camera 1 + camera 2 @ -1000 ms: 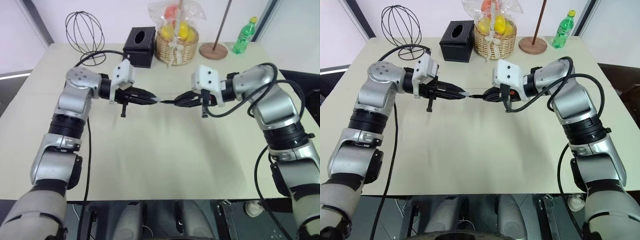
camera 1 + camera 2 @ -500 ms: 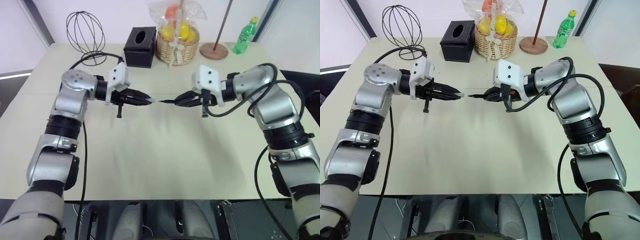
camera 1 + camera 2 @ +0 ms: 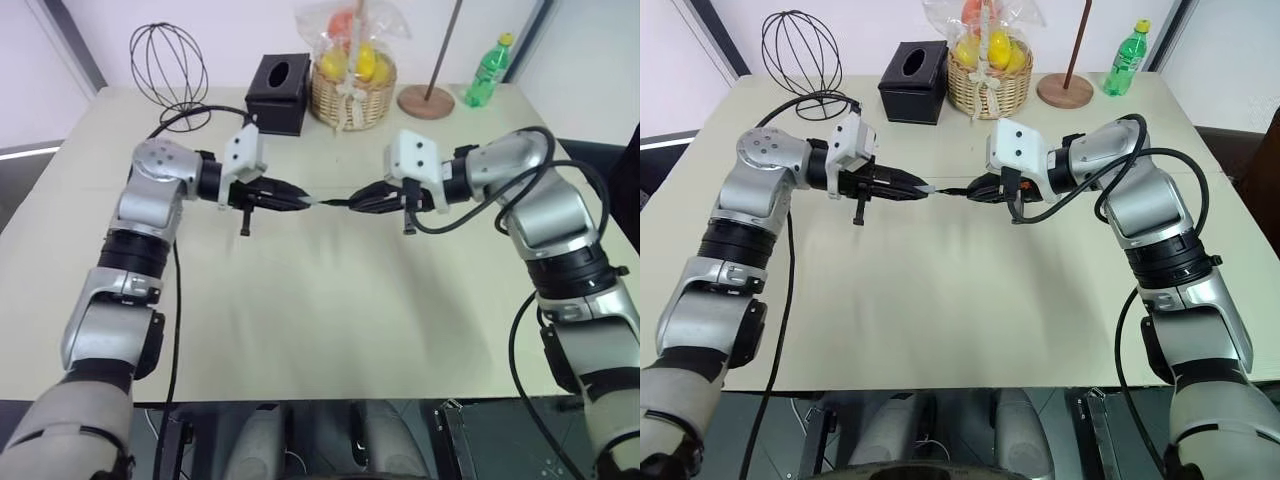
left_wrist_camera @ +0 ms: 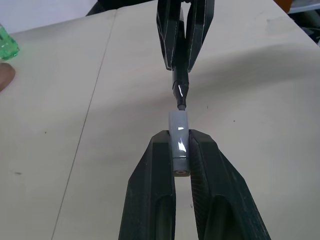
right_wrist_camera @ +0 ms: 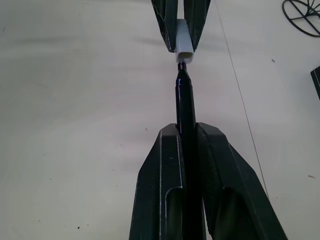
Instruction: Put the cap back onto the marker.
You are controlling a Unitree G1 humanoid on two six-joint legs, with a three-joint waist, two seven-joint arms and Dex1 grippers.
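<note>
My left gripper (image 3: 303, 201) is shut on the cap (image 4: 178, 140), a short pale grey cylinder that sticks out past its fingertips. Facing it, my right gripper (image 3: 358, 201) is shut on the marker (image 5: 184, 106), a thin black stick whose pointed tip juts toward the cap. Both hang above the middle of the table (image 3: 330, 320), pointing at each other. In the wrist views the marker's tip (image 4: 181, 104) sits right at the cap's open end (image 5: 183, 58), lined up with it; whether it has entered I cannot tell.
Along the table's far edge stand a wire ball (image 3: 168, 62), a black tissue box (image 3: 278, 92), a wrapped fruit basket (image 3: 352, 80), a wooden pole on a round base (image 3: 428, 98) and a green bottle (image 3: 487, 72). A black cable (image 3: 195, 115) lies behind my left arm.
My left arm drew back to the left half a second ago, opening a gap, and has come back so the cap again meets the marker's tip. The right arm stayed still.
</note>
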